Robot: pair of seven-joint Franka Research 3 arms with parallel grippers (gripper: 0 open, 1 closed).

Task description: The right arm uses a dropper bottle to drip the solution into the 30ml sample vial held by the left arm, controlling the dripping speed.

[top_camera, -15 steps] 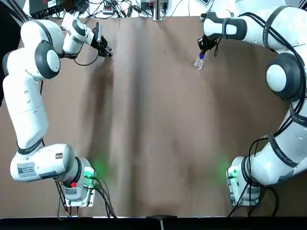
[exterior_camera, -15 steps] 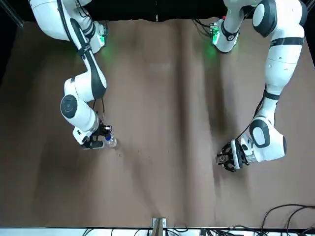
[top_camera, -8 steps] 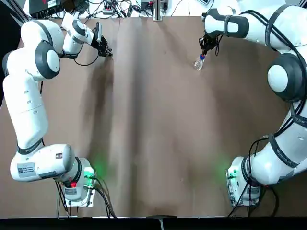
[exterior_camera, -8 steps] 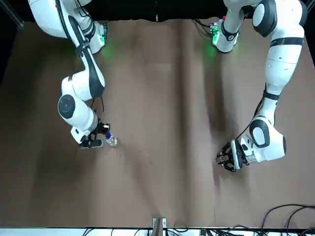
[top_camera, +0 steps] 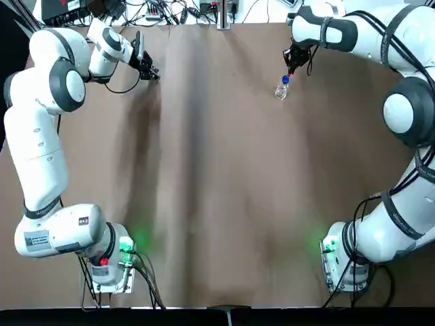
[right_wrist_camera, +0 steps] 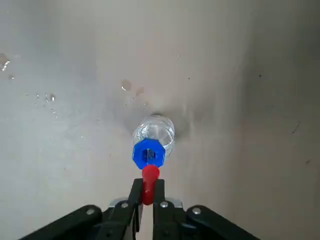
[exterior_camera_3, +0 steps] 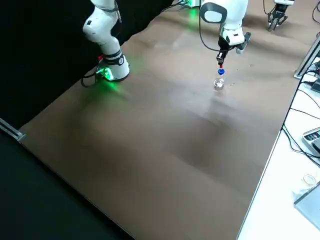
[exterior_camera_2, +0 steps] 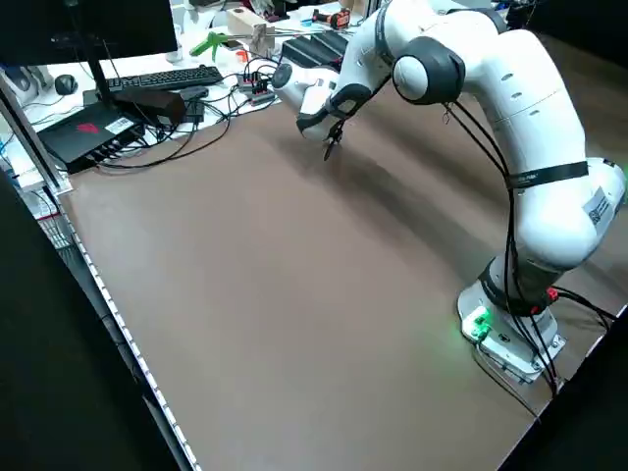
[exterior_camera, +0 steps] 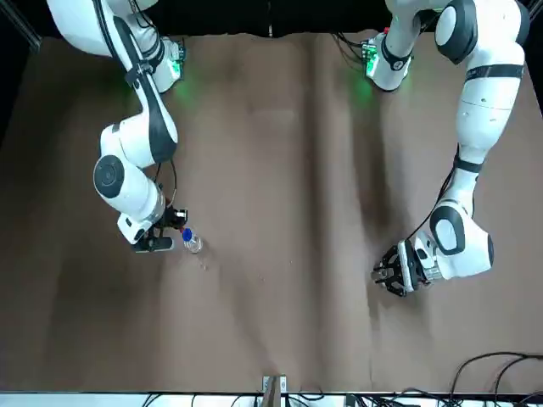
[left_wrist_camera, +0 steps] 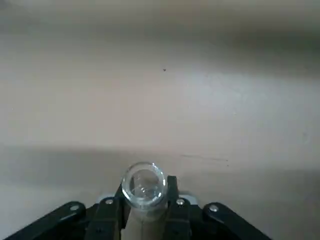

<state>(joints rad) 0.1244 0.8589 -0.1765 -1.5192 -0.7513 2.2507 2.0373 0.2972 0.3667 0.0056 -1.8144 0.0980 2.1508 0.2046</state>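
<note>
Black right gripper [right_wrist_camera: 148, 192] with jaws closed on a red rubber dropper top [right_wrist_camera: 149, 184], just above the blue-collared clear bottle [right_wrist_camera: 154, 137] on the brown counter [top_camera: 217, 204], black left gripper [left_wrist_camera: 149, 200] well apart, jaws closed around a small clear glass vial [left_wrist_camera: 145, 186]

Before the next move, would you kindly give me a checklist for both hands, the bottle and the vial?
- Right hand, far right of the table, closed on the red rubber-like dropper top: ok
- Left hand, far left, closed on the small clear glass vial: ok
- Vial's mouth uncapped: ok
- Dropper positioned over the vial: not ok, they are far apart
- Dropper tip free of the clear bottle with blue collar: not ok
- Solution level in the vial: cannot tell
</note>
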